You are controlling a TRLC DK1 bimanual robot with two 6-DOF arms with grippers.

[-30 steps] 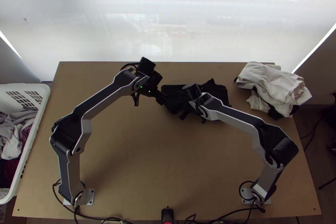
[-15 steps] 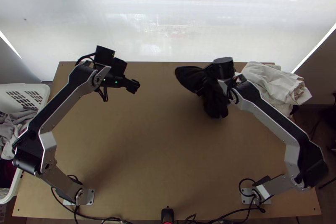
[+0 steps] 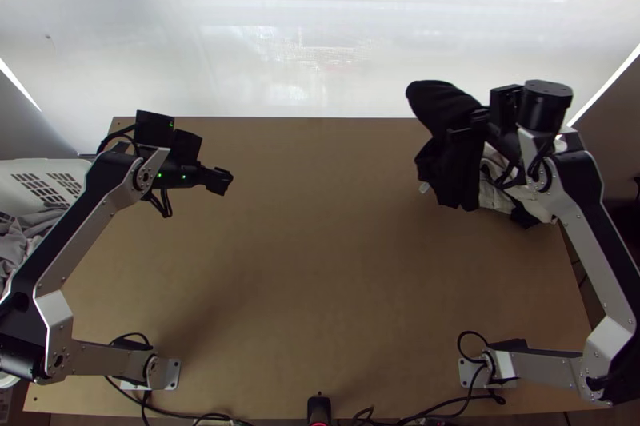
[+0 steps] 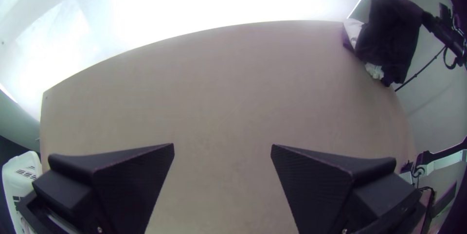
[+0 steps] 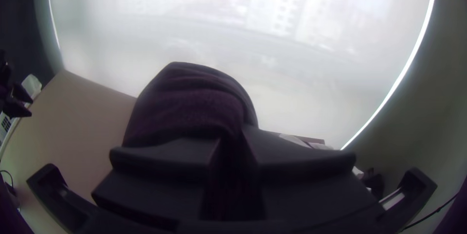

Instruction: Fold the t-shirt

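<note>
Top view: the left gripper (image 3: pixel 219 180) hangs over the left part of the table (image 3: pixel 304 290), in the upper left of the frame, well apart from the t-shirt. The right gripper (image 3: pixel 477 124) is in the upper right and pinches the black t-shirt (image 3: pixel 450 162), which hangs bunched from it, one rounded lobe reaching up and left past the table's far edge and the rest dropping down the frame. A small white tag (image 3: pixel 424 188) shows at its lower left. A pile of light cloth (image 3: pixel 496 186) lies beyond it, partly covered from sight by the t-shirt and the arm. At the left edge stands a white basket (image 3: pixel 32 164) with grey cloth (image 3: pixel 18 240) in it.

Left wrist view: the left gripper (image 4: pixel 223 147) is spread wide, its two black fingers well apart at the lower left and lower right, with bare wood between them and nothing held. The t-shirt hangs in the upper right corner of the frame, from the right gripper.

Right wrist view: the right gripper (image 5: pixel 232 149) has its fingers pressed together on the t-shirt, at bottom centre. A thick rounded fold of the dark fabric bulges above them, near the middle of the frame.
</note>
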